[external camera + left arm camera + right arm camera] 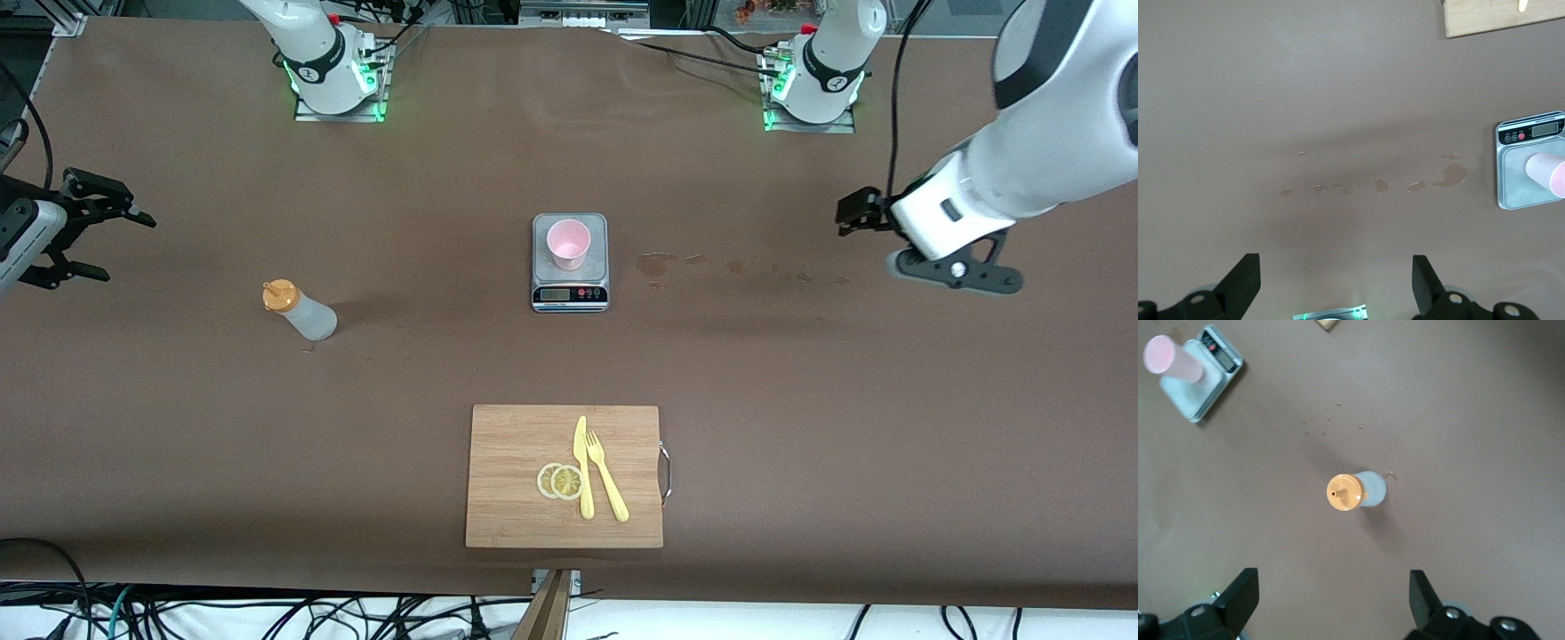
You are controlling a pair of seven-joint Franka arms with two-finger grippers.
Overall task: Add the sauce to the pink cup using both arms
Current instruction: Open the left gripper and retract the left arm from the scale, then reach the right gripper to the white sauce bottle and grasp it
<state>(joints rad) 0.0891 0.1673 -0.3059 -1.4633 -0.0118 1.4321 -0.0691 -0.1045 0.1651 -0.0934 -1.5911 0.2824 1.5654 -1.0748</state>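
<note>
Two grippers, left [861, 216] and right [87, 229], up with fingers apart, nothing between them; bottle [300, 310] and cup [568, 243] well away.

— Where's the black two-finger right hand [105, 240]?
— Raised at the right arm's end of the worktop, fingers spread.
— And the black two-finger left hand [1336, 283]?
— Raised at its own end, fingers apart too.

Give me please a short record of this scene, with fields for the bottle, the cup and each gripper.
sauce bottle: upright on table, toward the right arm's end, untouched
pink cup: upright on kitchen scale, mid-table
right gripper: open, over the table's edge, holds nothing
left gripper: open, over bare table, holds nothing
cutting board: nearest the front camera
</note>
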